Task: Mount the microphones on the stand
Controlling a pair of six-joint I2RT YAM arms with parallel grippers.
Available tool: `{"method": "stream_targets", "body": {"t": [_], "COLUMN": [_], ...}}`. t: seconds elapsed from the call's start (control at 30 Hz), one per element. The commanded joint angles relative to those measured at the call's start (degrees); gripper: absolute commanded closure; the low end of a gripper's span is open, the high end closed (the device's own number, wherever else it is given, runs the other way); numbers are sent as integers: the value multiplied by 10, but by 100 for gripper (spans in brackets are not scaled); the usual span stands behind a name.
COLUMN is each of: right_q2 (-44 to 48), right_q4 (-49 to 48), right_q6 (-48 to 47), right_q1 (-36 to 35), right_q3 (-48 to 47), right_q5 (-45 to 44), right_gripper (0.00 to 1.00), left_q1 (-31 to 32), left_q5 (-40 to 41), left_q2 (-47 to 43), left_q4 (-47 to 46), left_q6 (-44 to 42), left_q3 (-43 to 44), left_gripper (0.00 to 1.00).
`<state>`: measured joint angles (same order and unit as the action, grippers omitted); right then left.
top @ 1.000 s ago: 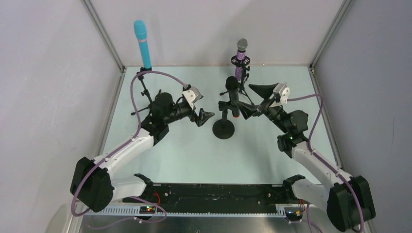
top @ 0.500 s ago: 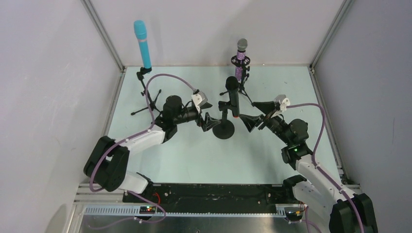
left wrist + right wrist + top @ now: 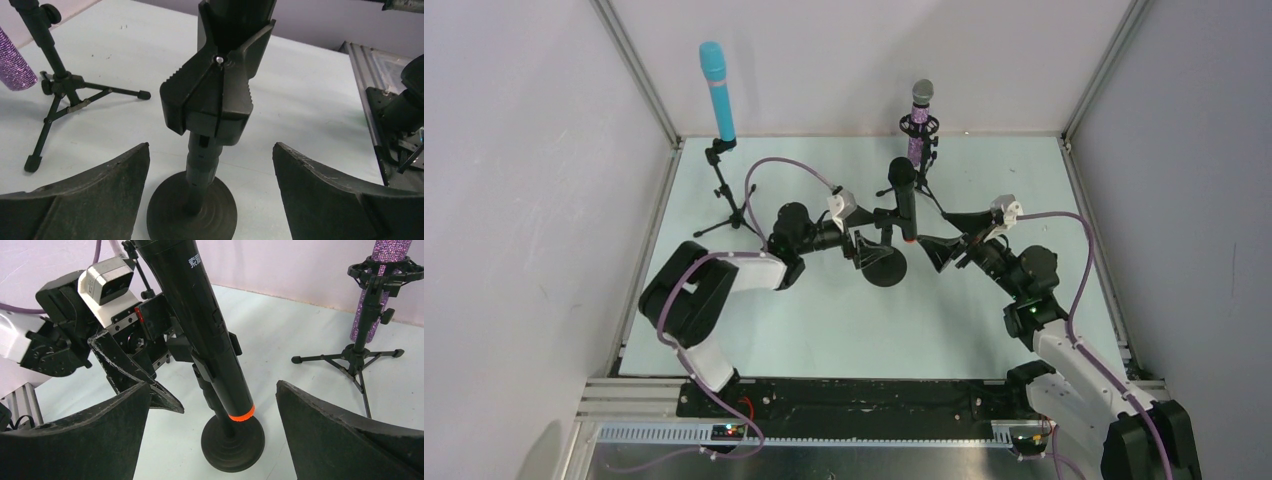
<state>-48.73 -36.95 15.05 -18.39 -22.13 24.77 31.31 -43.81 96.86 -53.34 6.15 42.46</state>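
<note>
Flanking the round stand (image 3: pixel 232 440) at mid-table, both my grippers hang released and empty. Left gripper (image 3: pixel 210 146): fingers spread wide either side of the stand's post, well above the base, touching nothing. Right gripper (image 3: pixel 213 384): likewise spread, with the black mic (image 3: pixel 200 315) between the fingers and a clear gap on each side.

Black mic: seated in the stand's clip (image 3: pixel 215 95), tilted, head uppermost, orange ring (image 3: pixel 241 413) at the low end just above the base. No finger bears on it, so the clip alone carries it. How deep it sits in the clip I cannot tell from these views.

Far-left corner: blue mic (image 3: pixel 715 90) upright on its tripod (image 3: pixel 724 195), well apart from both arms.

Far edge, about midway along: purple mic (image 3: pixel 916 145) upright in a shock-mount tripod (image 3: pixel 357 357), just beyond the round stand.

Status, my judgement: three mics, three stands, each one mounted; none lies on the table (image 3: pixel 824 320). The attaching looks done or all but done. Left to do: confirm the black mic's seating, then draw both arms toward the near edge without catching the round stand, which sits close between the fingers and would likely tip easily.
</note>
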Motion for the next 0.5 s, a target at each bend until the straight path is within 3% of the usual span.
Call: {"method": "stream_targets", "body": {"t": [0.0, 0.23, 0.47], "right_q2": [11, 3, 2], "right_q4": [-4, -9, -3], "right_q6": [3, 5, -8], "right_q1": [3, 3, 2], "right_q3": [-1, -1, -1], "right_q5": [-14, -12, -6], "right_gripper": [1, 1, 1], "left_q1": [2, 2, 3], "left_q5": [-21, -24, -28], "left_q2": [32, 60, 85], "left_q4": [-157, -210, -225], "left_q6": [61, 89, 115], "left_q3": [21, 25, 44], "left_gripper": [6, 14, 30]}}
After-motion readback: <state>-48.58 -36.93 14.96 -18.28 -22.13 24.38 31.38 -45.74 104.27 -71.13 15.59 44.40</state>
